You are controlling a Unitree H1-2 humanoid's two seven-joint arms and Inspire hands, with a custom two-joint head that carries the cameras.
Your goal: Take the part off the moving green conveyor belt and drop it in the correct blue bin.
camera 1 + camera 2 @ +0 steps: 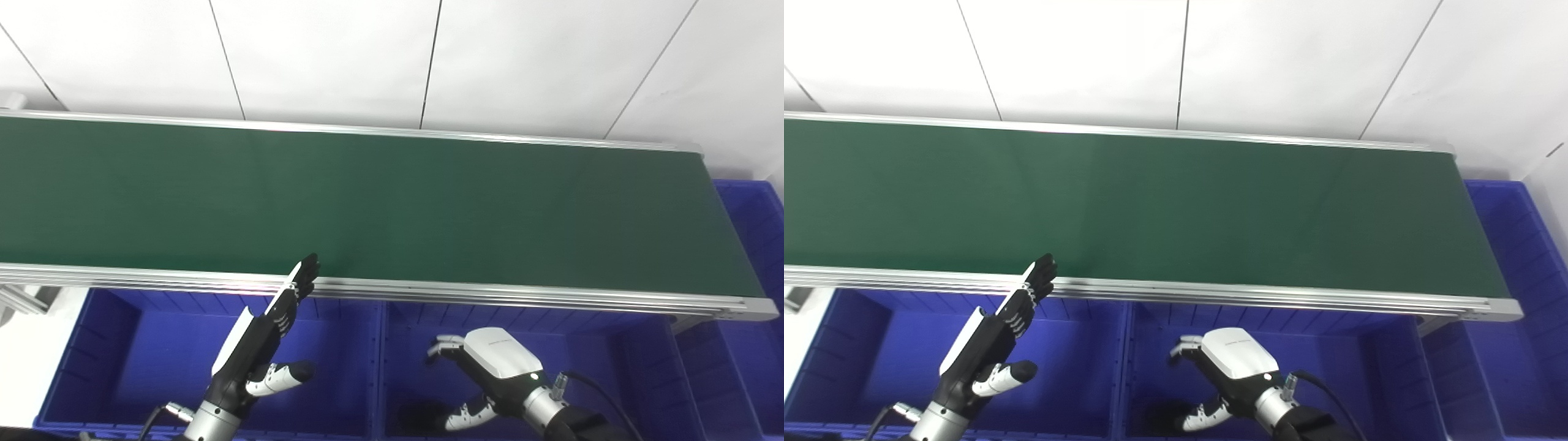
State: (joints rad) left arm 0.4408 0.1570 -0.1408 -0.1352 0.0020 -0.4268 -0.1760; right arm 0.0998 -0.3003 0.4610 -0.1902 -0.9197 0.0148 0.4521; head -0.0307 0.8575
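The biggest thing we see is one green belt, running across the whole width between silver rails, with a white panelled wall behind it. We find no part on the belt's visible surface, nor any part in either hand.

Below the near rail we count two blue bins side by side: a left bin and a middle bin, split by a shared wall. A third blue bin sits past the belt's right end, partly cut off by the picture edge. We see a dark shape on the floor of the middle bin, just beside the right thumb; we cannot tell whether it is a shadow or a thing.

We have two hands, both over the bins. Our left hand hangs above the left bin with its fingers stretched straight and held together, their tips reaching the near rail, thumb set apart, holding nothing. Our right hand hangs over the middle bin, fingers curled downward and thumb apart from them, gripping nothing.

On the white back of the right hand there is a small line of print, too small for us to read.
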